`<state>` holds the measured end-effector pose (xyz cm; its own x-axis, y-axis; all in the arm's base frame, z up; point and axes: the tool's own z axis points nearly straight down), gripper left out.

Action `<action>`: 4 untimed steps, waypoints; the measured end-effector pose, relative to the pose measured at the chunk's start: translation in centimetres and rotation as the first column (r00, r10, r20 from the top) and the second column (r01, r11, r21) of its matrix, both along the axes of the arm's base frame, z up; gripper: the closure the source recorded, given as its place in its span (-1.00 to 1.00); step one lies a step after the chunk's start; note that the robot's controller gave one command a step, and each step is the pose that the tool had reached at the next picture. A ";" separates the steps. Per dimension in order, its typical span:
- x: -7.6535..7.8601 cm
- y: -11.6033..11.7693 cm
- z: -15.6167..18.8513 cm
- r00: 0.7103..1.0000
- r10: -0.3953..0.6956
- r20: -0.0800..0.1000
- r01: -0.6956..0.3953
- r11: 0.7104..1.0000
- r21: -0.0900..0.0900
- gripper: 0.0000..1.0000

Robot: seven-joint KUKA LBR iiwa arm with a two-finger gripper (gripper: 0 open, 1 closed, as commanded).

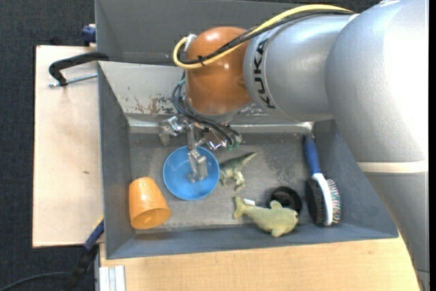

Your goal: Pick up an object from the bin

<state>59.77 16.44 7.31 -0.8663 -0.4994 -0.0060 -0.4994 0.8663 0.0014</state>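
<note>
A thick silver arm (320,71) reaches in over the bin's (112,167) right edge. Its hand (197,165) hangs over a blue round dish (178,180) near the middle of the floor; whether it is open or closed cannot be told. The dish looks like light, stiff, slick plastic, and its thin rim seems the best hold. An orange cup (146,202) lies beside it, toward the front left corner.
</note>
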 end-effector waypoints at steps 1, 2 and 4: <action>0.1 0.1 0.2 1.000 -0.002 0.000 0.002 1.000 0.000 -1.00; 0.2 0.3 0.3 1.000 -0.003 0.001 0.003 1.000 0.000 -1.00; 0.4 0.4 1.8 1.000 -0.006 0.003 0.006 1.000 0.001 1.00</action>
